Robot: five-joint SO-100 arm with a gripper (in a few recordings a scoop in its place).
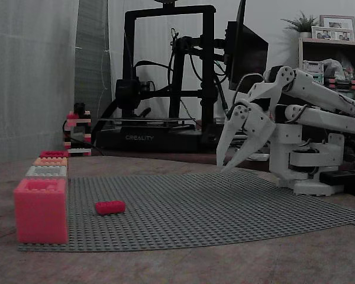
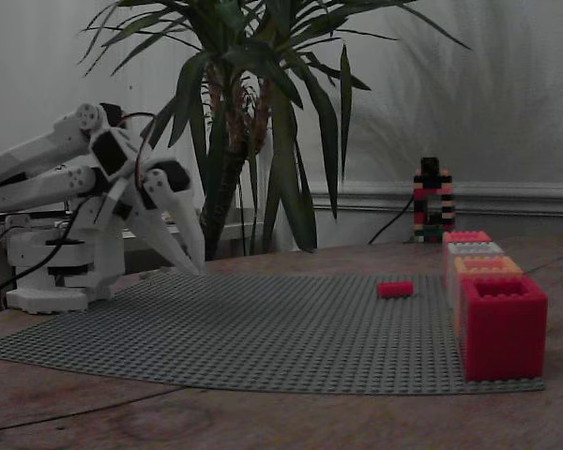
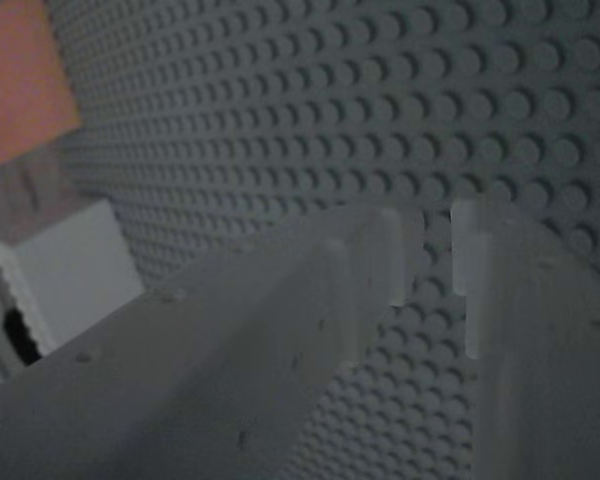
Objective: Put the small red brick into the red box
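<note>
One small red brick [image 1: 110, 207] lies flat on the grey studded baseplate [image 1: 225, 207], near the red box [image 1: 40, 210]. Well apart, our tool [image 1: 225, 161] hangs empty, fingers shut. We should open them, then descend squarely astride the brick's narrow sides.

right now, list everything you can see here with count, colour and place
brick: 1, red, on the baseplate, apart from the boxes
boxes: 4 in a row at the baseplate's edge; red, orange, white, red from nearest
baseplate: 1, grey, studded, on the table
table: 1, brown
tower: 1, multicoloured, on the table behind the boxes
plant: 1, green, behind the table
printer: 1, black, behind the table
shelf: 1, with photo frames, at right in a fixed view
gripper: 1, white, shut, above the baseplate's far edge, holding nothing
</note>
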